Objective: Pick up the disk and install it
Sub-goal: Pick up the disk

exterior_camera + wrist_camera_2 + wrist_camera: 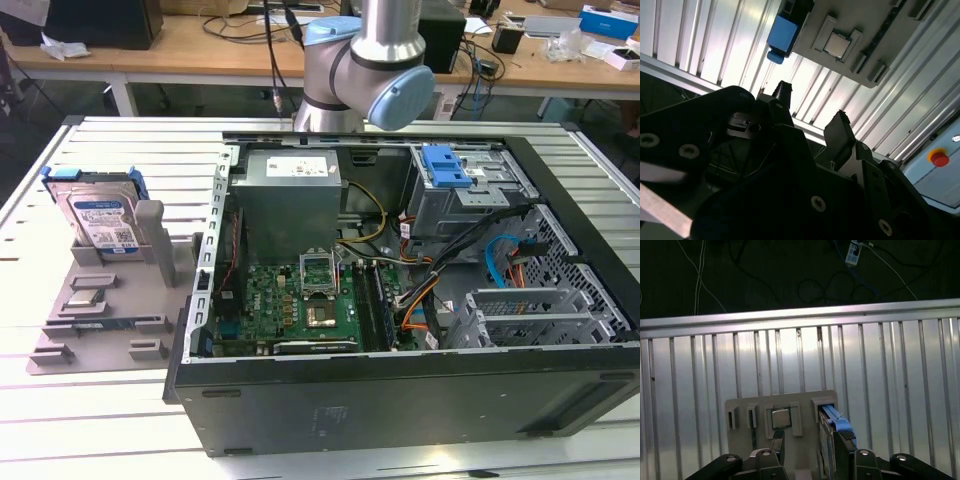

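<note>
I read end effector (811, 105) fingers apart, nothing between them. It hangs above slatted surface (130, 150), well apart from disk (100, 215). Disk not picked: stands on edge in slot of grey fixture (60, 335), on surface at exterior view's left of open PC case (400, 400). In both wrist views disk's blue rail sits just beside chip (780, 417) seated in fixture. Arm (360, 70) rises behind case.

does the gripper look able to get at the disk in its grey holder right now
Probably yes. The disk stands on edge in the grey holder, its top edge bare with nothing over it. In the first wrist view the gripper is open and faces the holder, nothing between them.
</note>
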`<state>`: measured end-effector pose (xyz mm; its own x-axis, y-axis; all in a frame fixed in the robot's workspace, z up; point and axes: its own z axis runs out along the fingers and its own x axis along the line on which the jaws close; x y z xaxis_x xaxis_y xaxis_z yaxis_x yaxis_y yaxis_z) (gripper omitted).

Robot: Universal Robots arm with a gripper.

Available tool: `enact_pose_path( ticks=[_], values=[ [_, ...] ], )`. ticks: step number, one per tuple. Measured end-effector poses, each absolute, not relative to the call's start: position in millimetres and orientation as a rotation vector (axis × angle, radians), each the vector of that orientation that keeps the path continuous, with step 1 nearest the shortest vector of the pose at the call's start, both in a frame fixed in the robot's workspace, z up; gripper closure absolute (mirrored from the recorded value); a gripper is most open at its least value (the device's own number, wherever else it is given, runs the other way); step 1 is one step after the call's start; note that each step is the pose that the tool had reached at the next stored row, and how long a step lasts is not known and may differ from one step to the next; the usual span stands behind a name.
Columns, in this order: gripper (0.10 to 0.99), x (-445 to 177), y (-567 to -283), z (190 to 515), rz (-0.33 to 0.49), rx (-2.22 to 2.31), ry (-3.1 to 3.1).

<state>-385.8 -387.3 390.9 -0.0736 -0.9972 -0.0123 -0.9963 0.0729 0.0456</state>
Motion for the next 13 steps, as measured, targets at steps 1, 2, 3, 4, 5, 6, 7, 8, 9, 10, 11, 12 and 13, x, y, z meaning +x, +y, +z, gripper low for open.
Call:
enact_pose_path(
  ticks=[1,2,3,4,5,6,7,8,9,10,11,12,13],
  values=[
    [0.545,-382.2,-385.1,390.8,-0.065,2.123,-2.285],
    [0.545,-380.5,-384.2,390.8,-0.065,2.123,-2.285],
    [0.545,-379.2,-383.5,390.9,-0.065,2.123,-2.285],
    [0.545,-376.5,-382.1,390.9,-0.065,2.123,-2.285],
    [0.545,-373.5,-380.4,390.8,-0.065,2.123,-2.285],
    [0.545,-371.5,-379.3,390.8,-0.065,2.123,-2.285],
    [0.545,-370.4,-378.6,390.8,-0.065,2.123,-2.285],
    [0.545,-369.2,-378.0,390.8,-0.065,2.123,-2.285],
    [0.545,-367.2,-376.8,390.8,-0.065,2.123,-2.285],
    [0.545,-365.7,-376.0,390.9,-0.065,2.123,-2.285],
    [0.545,-364.8,-375.5,390.8,-0.065,2.123,-2.285],
    [0.545,-363.1,-374.7,390.8,-0.065,2.123,-2.285],
    [0.545,-362.1,-374.1,390.8,-0.065,2.123,-2.285]
  ],
)
